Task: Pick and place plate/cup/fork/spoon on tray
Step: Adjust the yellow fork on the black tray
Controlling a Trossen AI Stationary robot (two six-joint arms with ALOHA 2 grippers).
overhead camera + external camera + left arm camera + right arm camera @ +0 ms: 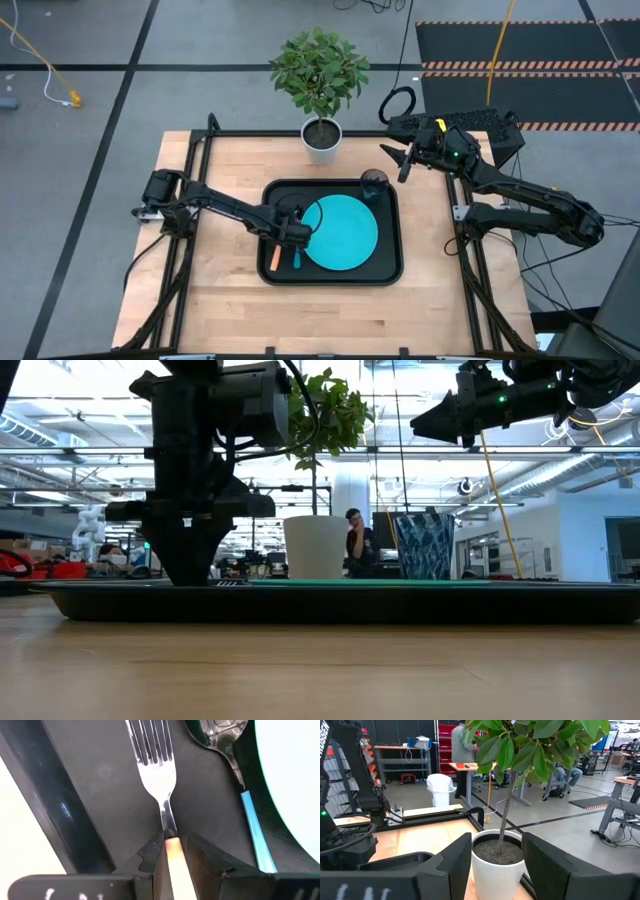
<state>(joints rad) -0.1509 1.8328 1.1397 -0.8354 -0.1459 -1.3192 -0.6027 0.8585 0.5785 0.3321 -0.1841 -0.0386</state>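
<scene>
Left wrist view: left hand straddling the fork at its orange handle, fingers just beside it, down on the tray floor; whether pinching or merely flanking, cannot tell. Lying close alongside, the spoon, probably to keep cutlery together at the tray's left. Filling the tray's middle, the plate; standing at its far right corner, the cup. Waiting aloft beyond the surface, right hand partly open, facing the potted plant.

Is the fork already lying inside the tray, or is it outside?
Inside. The fork lies flat on the tray floor, beside the spoon, with the left tool fingers either side of its orange handle.
</scene>
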